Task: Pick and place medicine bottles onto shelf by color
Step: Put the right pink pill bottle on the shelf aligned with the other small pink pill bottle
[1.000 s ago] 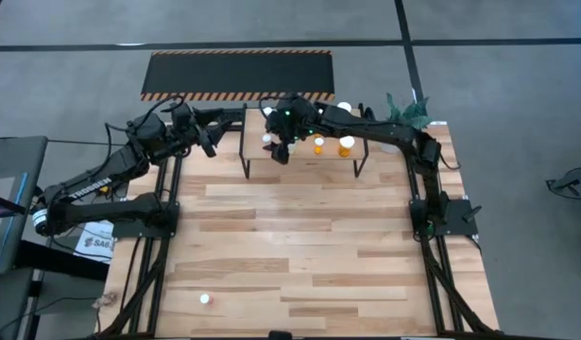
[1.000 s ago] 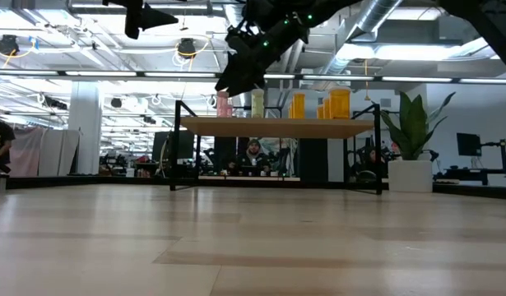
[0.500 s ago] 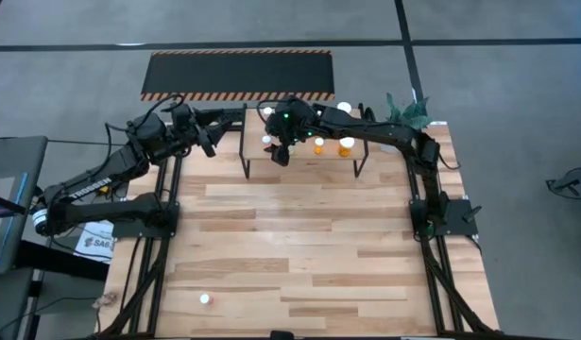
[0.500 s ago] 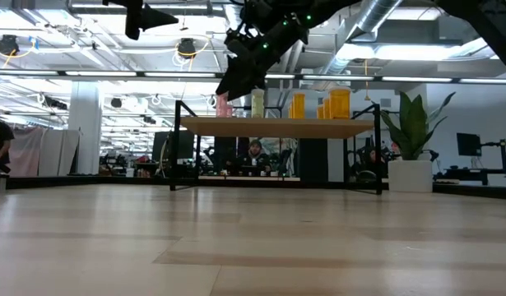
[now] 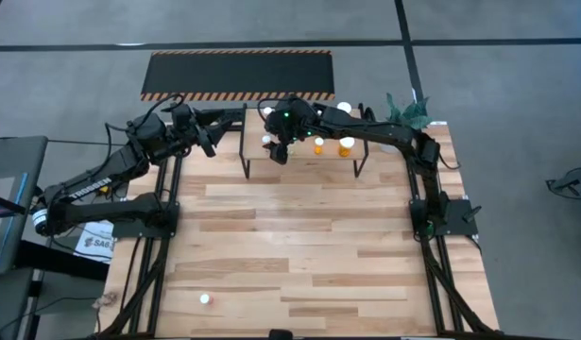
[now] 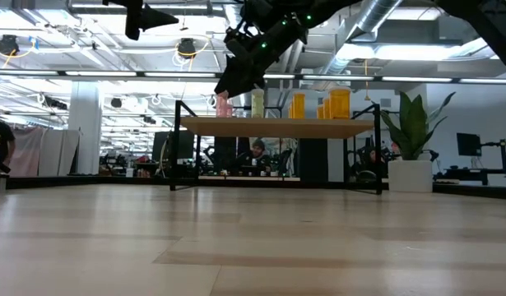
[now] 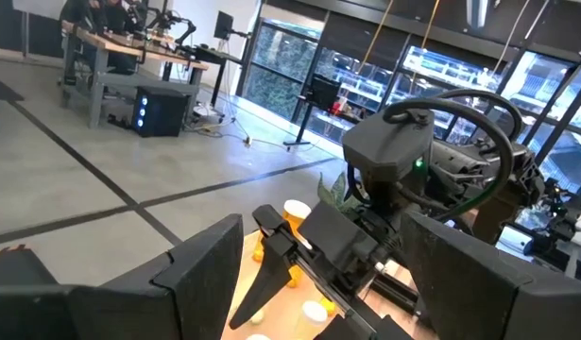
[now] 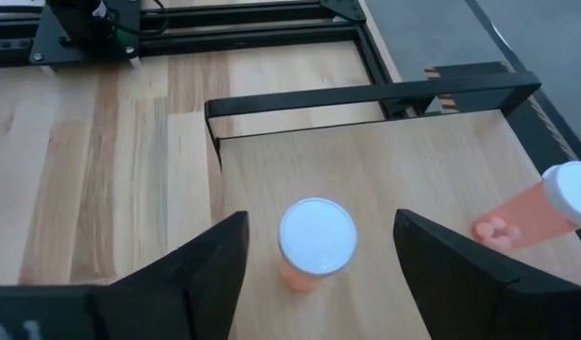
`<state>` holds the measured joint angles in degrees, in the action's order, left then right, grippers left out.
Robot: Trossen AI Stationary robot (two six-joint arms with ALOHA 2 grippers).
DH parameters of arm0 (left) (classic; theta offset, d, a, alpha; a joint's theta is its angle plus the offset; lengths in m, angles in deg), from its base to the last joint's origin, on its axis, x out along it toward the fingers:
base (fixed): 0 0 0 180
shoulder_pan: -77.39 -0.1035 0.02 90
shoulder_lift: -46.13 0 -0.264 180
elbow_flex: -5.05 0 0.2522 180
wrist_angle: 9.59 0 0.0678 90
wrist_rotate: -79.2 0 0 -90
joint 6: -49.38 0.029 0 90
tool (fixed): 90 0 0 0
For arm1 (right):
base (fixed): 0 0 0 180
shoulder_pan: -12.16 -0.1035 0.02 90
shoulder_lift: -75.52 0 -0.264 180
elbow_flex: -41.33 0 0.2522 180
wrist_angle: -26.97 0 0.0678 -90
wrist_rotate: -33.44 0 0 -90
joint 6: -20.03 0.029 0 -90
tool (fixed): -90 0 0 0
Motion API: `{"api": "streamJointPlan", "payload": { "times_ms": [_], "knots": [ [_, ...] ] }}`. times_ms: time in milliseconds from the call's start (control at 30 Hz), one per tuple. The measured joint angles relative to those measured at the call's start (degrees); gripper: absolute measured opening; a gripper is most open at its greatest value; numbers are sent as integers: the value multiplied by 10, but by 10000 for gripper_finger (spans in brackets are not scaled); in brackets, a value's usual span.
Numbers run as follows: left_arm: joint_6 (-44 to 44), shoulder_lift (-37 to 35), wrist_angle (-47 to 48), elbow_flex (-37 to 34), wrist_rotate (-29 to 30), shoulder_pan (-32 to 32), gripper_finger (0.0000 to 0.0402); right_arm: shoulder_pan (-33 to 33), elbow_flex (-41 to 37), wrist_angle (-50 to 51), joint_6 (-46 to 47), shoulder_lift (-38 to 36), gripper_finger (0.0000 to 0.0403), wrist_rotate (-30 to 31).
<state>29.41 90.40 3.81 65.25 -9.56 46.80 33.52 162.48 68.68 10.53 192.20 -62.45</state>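
Pink bottle (image 8: 316,244) stands upright on shelf (image 8: 413,179), between spread right pincer (image 8: 318,274) fingers, unheld.

Light plank tabletop (image 5: 299,236) carries low wood shelf (image 8: 413,189) on thin black legs at far edge. On shelf: red-pink white-capped bottle (image 8: 316,241) upright near left end, second red-pink bottle (image 8: 540,210) just beside it; pale yellow-green bottle (image 6: 257,103) next along; orange bottles (image 5: 346,145) toward right end. White pot with green plant (image 6: 410,174) stands on tabletop's far right corner. Single small white-capped bottle (image 5: 205,299) sits alone near front left edge.
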Motion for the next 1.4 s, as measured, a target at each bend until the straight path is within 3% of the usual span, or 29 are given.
{"api": "streamJointPlan", "payload": {
  "times_ms": [833, 1400],
  "knots": [
    [0, 0, 0, 0, 0, 0, 275, 1, 0, 3, 0, 0, 149, 0],
    [-1, 0, 0, 0, 0, 0, 275, 14, 16, -7, -1, -1, 138, 0]
  ]
}}
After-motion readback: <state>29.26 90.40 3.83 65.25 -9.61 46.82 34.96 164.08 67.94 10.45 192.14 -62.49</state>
